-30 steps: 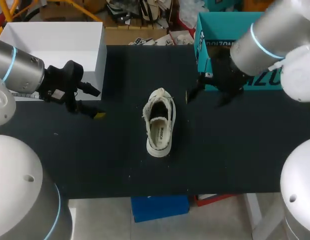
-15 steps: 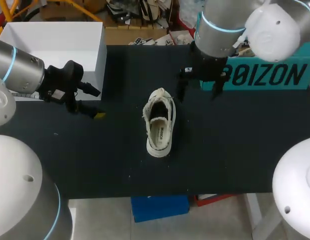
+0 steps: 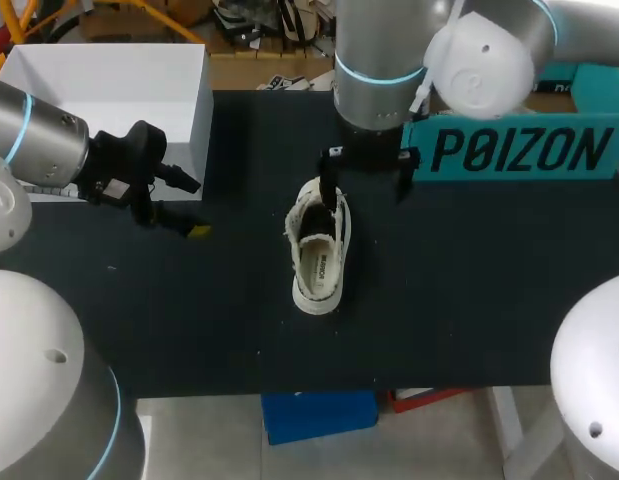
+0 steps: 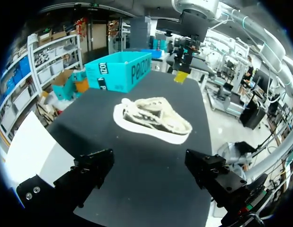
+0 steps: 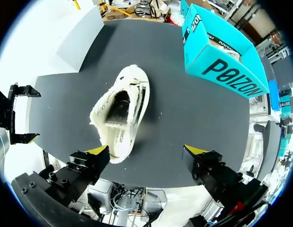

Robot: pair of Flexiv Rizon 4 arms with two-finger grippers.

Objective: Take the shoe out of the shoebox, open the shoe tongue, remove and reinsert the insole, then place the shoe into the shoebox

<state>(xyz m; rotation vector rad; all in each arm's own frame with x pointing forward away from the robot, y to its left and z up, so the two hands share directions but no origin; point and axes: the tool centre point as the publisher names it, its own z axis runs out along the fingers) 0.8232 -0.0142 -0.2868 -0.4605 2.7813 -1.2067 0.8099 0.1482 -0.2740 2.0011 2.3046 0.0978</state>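
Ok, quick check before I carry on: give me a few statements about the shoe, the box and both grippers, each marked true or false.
1. The shoe lies on the table, outside the teal shoebox. True.
2. The right gripper is shut on the shoe. False: it is open above the shoe, and its fingers do not touch it.
3. The left gripper holds the insole. False: it is open and empty, beside the white box.
4. The teal shoebox stands at the table's far right. True.
5. The shoe lies sole up. False: its opening faces up.
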